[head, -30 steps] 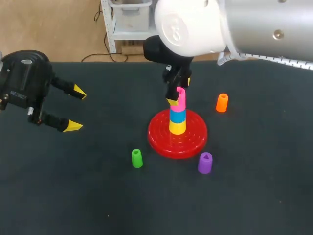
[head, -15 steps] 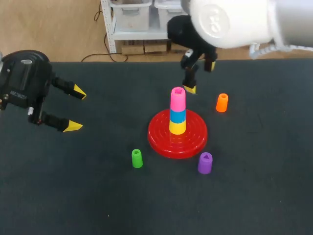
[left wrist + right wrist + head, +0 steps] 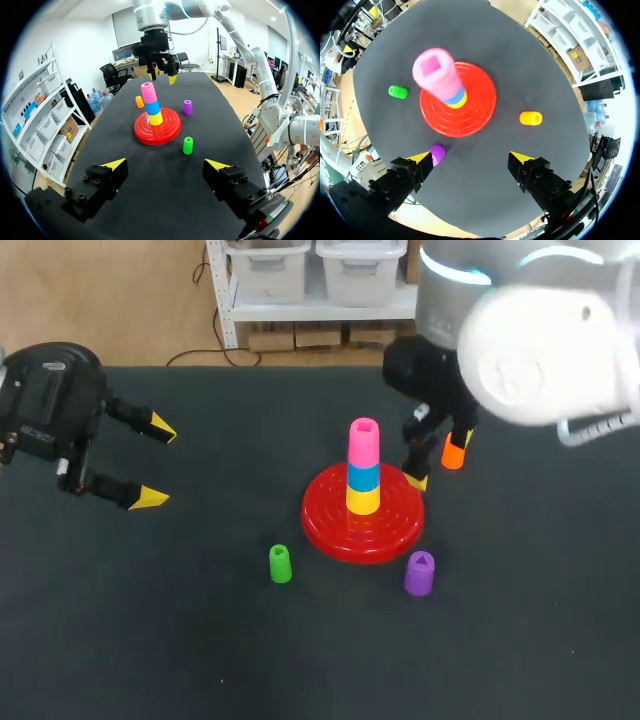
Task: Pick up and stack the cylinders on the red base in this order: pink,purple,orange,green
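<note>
Pink cylinder tops the stack at frame centre, sitting on a blue cylinder and a yellow cylinder, all upright on the red base. Purple cylinder stands on the table just lower right of the base. Green cylinder stands lower left of the base, near its rim. Orange cylinder is right of the stack, partly behind my right claw.

That claw hangs just right of the stack, fingers spread wide, holding nothing. In its wrist view the orange cylinder is ahead of one finger and the purple cylinder is just beside the other tip.

My left claw is at far left, wide apart, empty, well away from base and cylinders.
</note>
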Motion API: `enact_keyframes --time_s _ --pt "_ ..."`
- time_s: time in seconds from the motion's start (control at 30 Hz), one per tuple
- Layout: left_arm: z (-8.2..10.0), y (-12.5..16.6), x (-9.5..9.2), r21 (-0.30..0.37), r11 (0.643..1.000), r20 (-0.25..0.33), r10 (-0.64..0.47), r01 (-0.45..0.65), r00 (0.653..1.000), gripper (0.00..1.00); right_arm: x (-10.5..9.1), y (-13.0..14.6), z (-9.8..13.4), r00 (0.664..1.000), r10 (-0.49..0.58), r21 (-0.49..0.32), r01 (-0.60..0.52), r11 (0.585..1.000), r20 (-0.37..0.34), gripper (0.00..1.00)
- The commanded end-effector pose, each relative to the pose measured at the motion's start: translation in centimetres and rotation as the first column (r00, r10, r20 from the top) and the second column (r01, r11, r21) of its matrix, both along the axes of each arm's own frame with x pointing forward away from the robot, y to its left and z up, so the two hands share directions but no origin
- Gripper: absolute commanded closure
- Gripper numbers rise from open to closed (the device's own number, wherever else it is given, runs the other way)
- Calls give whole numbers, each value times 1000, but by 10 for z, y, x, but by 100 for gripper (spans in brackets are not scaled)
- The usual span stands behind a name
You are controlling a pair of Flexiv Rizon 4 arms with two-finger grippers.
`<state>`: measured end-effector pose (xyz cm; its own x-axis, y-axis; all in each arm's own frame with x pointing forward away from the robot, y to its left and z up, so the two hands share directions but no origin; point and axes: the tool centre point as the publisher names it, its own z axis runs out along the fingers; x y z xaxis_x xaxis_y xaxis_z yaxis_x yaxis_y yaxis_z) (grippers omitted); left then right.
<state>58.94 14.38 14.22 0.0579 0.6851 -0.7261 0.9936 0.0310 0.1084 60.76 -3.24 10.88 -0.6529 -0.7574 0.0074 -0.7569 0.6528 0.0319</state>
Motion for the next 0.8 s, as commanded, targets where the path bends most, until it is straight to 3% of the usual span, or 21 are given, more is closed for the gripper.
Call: enact_keyframes --time_s 0.03,0.2,0.6,0.67,0.8 --pt "-1 0 1 -2 1000 1 -2 2 1000 0 -16 0 -16 988 85 -27 -83 996 128 0" --pt "-1 0 1 -2 1000 1 -2 2 1000 0 -20 -1 -25 996 58 20 -60 998 69 0" --pt "-1 0 1 -2 1000 1 -2 2 1000 0 -33 -1 -31 998 36 41 -38 998 47 0" --pt "-1 0 1 -2 1000 1 -2 2 1000 0 -31 -4 -18 997 -2 79 -5 997 83 0" --pt "-1 0 1 -2 1000 1 -2 2 1000 0 -25 -11 21 994 -64 184 47 982 89 0"
